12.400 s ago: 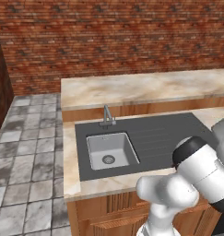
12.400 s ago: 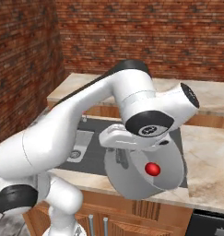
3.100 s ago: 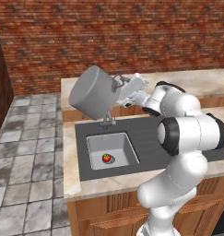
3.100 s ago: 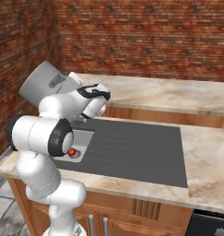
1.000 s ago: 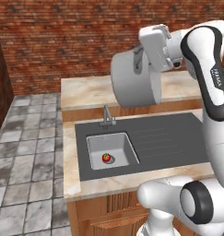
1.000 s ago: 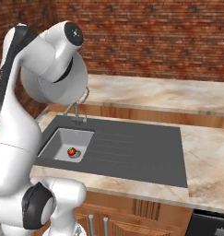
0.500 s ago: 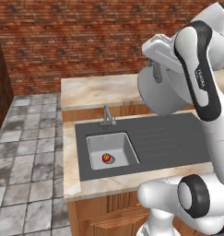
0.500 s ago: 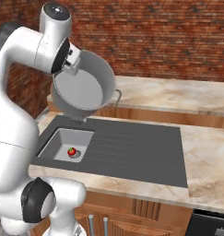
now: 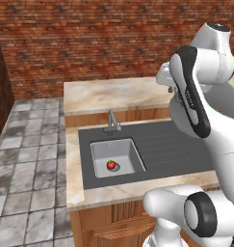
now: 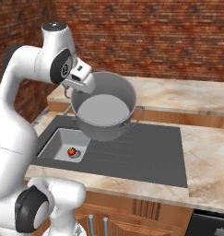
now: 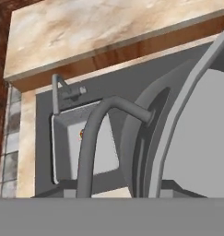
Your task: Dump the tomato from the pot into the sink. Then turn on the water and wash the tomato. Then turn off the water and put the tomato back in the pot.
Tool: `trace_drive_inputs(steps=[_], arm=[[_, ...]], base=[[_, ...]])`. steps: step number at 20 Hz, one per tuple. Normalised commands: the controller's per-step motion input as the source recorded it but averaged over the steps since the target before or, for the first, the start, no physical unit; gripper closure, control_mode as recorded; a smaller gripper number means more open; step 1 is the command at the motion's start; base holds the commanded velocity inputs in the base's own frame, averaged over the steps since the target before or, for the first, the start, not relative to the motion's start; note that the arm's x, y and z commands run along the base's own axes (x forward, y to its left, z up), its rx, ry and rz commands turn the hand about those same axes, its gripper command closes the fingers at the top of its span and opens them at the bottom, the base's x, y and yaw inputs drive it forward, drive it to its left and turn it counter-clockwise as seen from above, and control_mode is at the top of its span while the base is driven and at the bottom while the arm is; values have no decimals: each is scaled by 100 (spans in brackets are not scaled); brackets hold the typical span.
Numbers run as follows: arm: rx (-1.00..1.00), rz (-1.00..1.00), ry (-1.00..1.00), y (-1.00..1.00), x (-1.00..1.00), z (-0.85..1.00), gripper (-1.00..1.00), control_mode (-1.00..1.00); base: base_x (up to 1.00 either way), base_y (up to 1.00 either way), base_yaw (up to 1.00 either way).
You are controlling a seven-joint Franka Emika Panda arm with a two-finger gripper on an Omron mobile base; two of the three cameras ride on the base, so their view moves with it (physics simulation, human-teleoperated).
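Observation:
The grey pot (image 10: 104,109) hangs in the air over the ribbed drainboard (image 10: 141,154), tilted with its empty inside facing the right base view. My gripper (image 10: 82,81) is shut on the pot's left rim at the side handle (image 11: 89,143); its fingertips are hidden. In the hand view the pot wall (image 11: 201,138) fills the right side. The red tomato (image 9: 110,164) lies by the drain in the sink (image 9: 124,150), left of and below the pot. The same tomato (image 10: 72,151) sits in the sink (image 10: 57,138) in the right base view. No water runs from the faucet (image 9: 111,120).
The dark sink plate with its drainboard (image 9: 162,144) is set in a marble counter (image 10: 182,94) against a brick wall. The faucet (image 11: 59,92) stands behind the basin. My own arm blocks the right side of the left base view.
The arm has swung the pot to the right and lower, from above the faucet to over the drainboard. The tomato has stayed in the sink.

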Motion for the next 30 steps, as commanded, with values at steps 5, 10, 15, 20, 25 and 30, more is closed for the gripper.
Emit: trace_drive_inputs(steps=[5,10,15,20,25,30], arm=[[-17,-25,10,-63,0,-67,100,-100],[-8,-22,10,-78,3,-51,100,-100],[-1,-18,17,-84,30,-37,100,-100],[0,-10,23,-74,53,-20,100,-100],[0,-1,26,-67,60,-24,100,-100],[0,0,20,-72,43,-31,100,-100]], base=[[0,0,0],[0,0,0],[0,0,0],[0,0,0],[0,0,0],[0,0,0]])
